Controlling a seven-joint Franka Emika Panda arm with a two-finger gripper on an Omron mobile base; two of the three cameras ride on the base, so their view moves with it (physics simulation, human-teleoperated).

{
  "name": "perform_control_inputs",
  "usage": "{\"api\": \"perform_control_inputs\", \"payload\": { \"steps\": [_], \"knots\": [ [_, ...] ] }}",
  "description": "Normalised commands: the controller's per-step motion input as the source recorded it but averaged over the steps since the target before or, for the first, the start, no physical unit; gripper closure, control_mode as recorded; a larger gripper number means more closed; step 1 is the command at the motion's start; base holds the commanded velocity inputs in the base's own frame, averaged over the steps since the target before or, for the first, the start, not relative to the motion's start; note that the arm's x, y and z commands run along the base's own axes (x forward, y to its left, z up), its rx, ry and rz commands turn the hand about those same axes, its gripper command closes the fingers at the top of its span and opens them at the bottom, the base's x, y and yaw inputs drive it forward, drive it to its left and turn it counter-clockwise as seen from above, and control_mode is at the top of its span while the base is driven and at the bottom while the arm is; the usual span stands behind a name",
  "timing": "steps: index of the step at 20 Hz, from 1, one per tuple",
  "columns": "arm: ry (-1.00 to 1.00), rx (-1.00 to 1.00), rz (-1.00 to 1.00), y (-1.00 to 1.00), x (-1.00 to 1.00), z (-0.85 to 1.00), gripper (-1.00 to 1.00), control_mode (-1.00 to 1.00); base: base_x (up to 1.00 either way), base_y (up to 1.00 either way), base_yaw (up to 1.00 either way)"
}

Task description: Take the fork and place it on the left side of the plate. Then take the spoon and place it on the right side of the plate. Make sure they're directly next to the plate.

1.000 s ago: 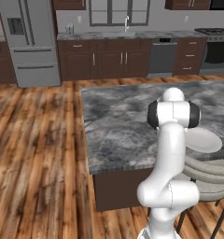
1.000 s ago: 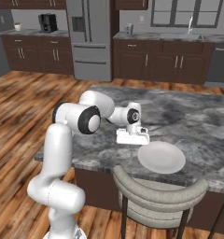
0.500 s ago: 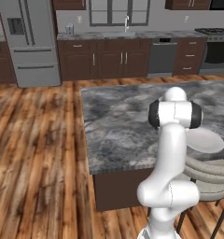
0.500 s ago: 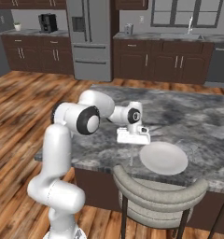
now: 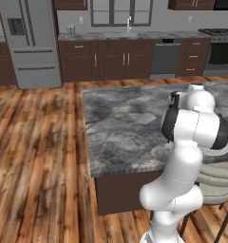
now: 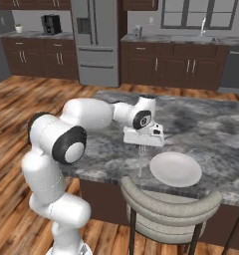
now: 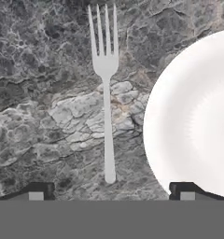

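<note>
The fork (image 7: 106,93) is seen lying flat on the marble counter (image 7: 44,107), just beside the plate (image 7: 193,121), with a narrow strip of counter between them. In the right base view the plate (image 6: 176,169) is set near the counter's (image 6: 106,149) front edge, above a grey chair (image 6: 166,211), and the fork (image 6: 140,162) is faintly made out at its left rim. The hand (image 6: 143,144) is held just above the fork, released, its fingertips (image 7: 37,191) spread wide on either side of the handle's end, nothing being gripped. Part of the plate (image 5: 220,151) is glimpsed behind the arm in the left base view
</note>
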Motion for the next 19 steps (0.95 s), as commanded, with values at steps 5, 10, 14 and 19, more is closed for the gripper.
{"api": "perform_control_inputs", "payload": {
  "steps": [5, 10, 14, 19],
  "knots": [
    [-0.74, -0.04, 0.02, 0.00, -1.00, 1.00, -1.00, -1.00, 0.00, 0.00, 0.00],
    [-0.64, -0.07, 0.00, 0.00, -1.00, 1.00, -1.00, -1.00, 0.00, 0.00, 0.00],
    [-0.31, -0.05, 0.00, -0.02, -1.00, 1.00, -1.00, -1.00, 0.00, 0.00, 0.00],
    [-0.06, -0.07, 0.00, -0.01, -0.99, 1.00, -1.00, -1.00, 0.00, 0.00, 0.00]
  ]
}}
